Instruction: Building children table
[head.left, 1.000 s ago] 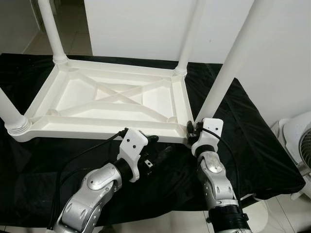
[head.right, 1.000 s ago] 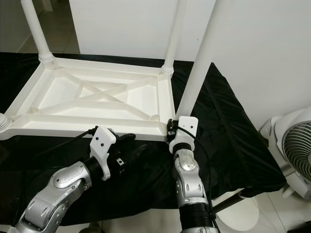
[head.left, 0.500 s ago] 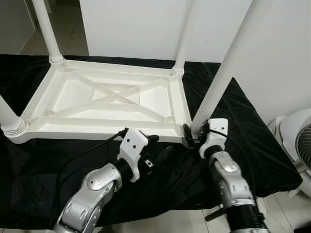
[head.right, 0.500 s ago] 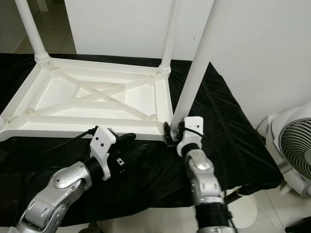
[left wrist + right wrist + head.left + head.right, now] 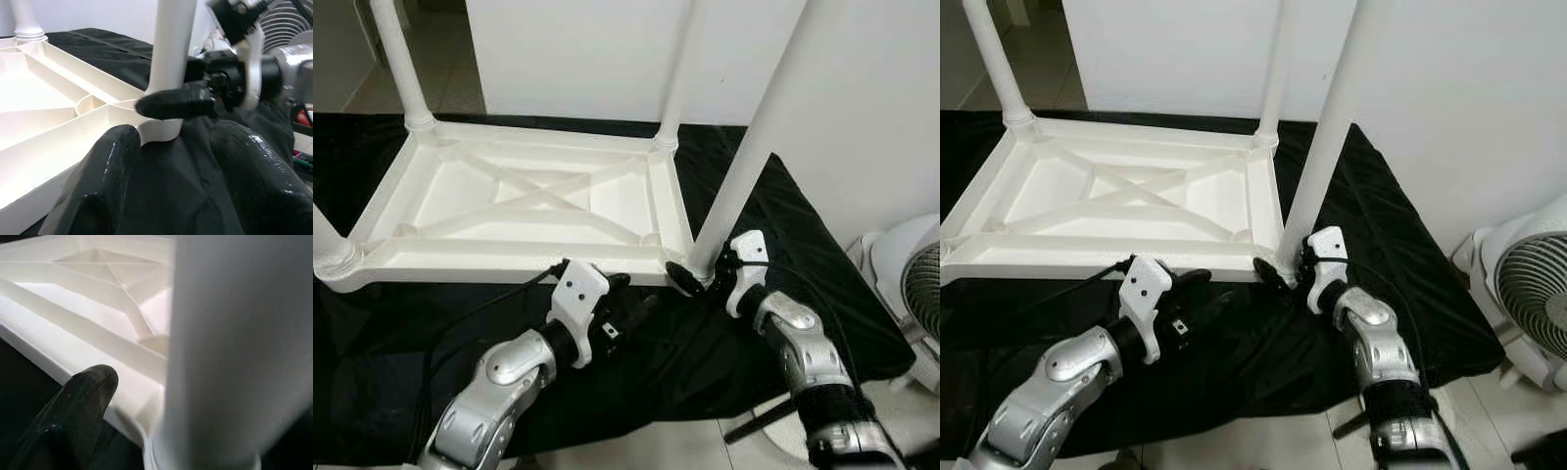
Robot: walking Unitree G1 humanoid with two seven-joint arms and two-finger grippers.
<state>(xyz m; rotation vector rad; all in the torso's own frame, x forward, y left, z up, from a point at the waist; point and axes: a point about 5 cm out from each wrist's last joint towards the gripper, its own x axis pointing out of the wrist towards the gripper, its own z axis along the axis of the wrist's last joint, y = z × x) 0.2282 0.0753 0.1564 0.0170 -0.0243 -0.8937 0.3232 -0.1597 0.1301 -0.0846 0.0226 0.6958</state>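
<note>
The white plastic children's table [image 5: 509, 258] lies upside down on a black cloth. Its legs stand upward at the corners. My right gripper [image 5: 697, 275] is at the foot of the near right leg [image 5: 744, 166], open around it, with one black finger [image 5: 176, 104] wrapped across the front of the leg's base. In the right wrist view that finger [image 5: 78, 406] lies beside the leg [image 5: 230, 342]. My left gripper [image 5: 634, 294] hovers low over the cloth just in front of the table's near edge, open, with nothing between its fingers [image 5: 102, 176].
The black cloth [image 5: 822, 294] covers the low surface and ends close to my arms. A white fan [image 5: 1528, 294] stands on the tiled floor at the right. A white wall [image 5: 578, 49] rises behind the table. Other legs stand at the far left [image 5: 396, 59], far right [image 5: 680, 69] and near left [image 5: 328, 245].
My right forearm has swung out to the right while its gripper stayed at the leg's foot, one finger now reaching round the front. The camera shifted slightly. The left arm kept still.
</note>
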